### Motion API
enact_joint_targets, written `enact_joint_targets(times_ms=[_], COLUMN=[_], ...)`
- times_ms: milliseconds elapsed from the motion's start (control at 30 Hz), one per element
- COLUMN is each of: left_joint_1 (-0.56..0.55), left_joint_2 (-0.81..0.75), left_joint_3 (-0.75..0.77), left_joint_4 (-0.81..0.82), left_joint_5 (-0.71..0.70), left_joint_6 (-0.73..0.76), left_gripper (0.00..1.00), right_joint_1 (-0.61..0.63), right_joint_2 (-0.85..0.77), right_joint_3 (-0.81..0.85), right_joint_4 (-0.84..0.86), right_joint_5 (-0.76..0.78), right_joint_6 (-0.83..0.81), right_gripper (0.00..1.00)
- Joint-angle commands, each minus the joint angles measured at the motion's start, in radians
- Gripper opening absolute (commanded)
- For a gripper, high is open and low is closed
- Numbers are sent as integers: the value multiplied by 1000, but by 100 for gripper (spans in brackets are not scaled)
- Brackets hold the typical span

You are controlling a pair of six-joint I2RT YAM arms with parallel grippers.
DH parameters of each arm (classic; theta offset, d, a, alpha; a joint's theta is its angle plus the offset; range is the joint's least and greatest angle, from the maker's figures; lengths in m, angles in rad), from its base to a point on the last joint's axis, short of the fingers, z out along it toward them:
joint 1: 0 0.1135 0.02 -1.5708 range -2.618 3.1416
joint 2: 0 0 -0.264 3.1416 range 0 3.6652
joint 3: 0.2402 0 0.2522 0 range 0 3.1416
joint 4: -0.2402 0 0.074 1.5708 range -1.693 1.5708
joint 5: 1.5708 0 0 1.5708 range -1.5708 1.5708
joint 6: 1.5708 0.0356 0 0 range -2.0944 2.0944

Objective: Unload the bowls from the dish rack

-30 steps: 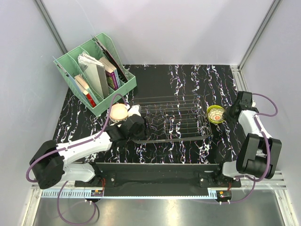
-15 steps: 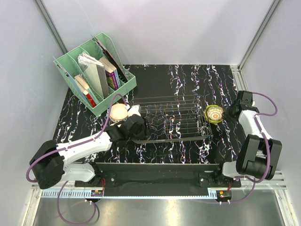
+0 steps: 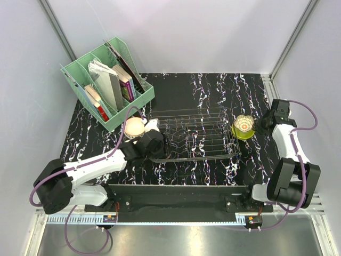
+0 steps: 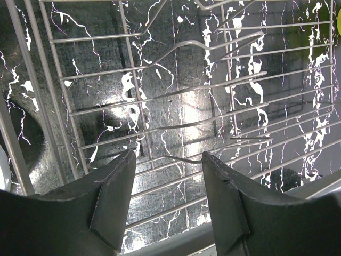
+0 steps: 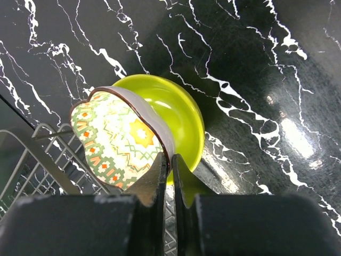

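The wire dish rack (image 3: pixel 194 133) sits mid-table with no bowl visible in it. A tan bowl (image 3: pixel 134 128) stands on the table off its left end. My left gripper (image 3: pixel 160 143) is open and empty over the rack's left end; its fingers (image 4: pixel 112 197) frame bare rack wires (image 4: pixel 176 96). My right gripper (image 3: pixel 257 125) is shut on the rim of a patterned bowl (image 5: pixel 114 141). It holds that bowl tilted above the yellow-green bowl (image 5: pixel 178 112). Both bowls (image 3: pixel 242 127) are just off the rack's right end.
A mint-green file organiser with books (image 3: pixel 106 82) stands at the back left. The rack's right corner (image 5: pixel 42 154) lies close beside the held bowl. Grey walls enclose the table on three sides.
My right gripper has lifted and tilted the patterned bowl up out of the yellow-green bowl, shifting slightly back. The left arm has not moved.
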Motion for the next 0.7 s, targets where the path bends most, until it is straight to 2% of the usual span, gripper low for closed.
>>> enact_joint_targets(times_ms=[0,600,667], left_joint_1=[-2,-3,-2], left_joint_2=[2,-7,-4], left_joint_3=[-10,-15,-12], left_joint_4=[1,-4,-2], left_joint_5=[-14,-16,-16], left_joint_6=[14,17,17], left_gripper=[57,57,57], right_joint_1=[1,2,1], right_joint_2=[-7,1,6], right_joint_3=[7,-79,-82], right_joint_4=[42,113,114], right_joint_5=[-42,-51,-54], right_joint_6=[35,81,77], right_gripper=[0,0,3])
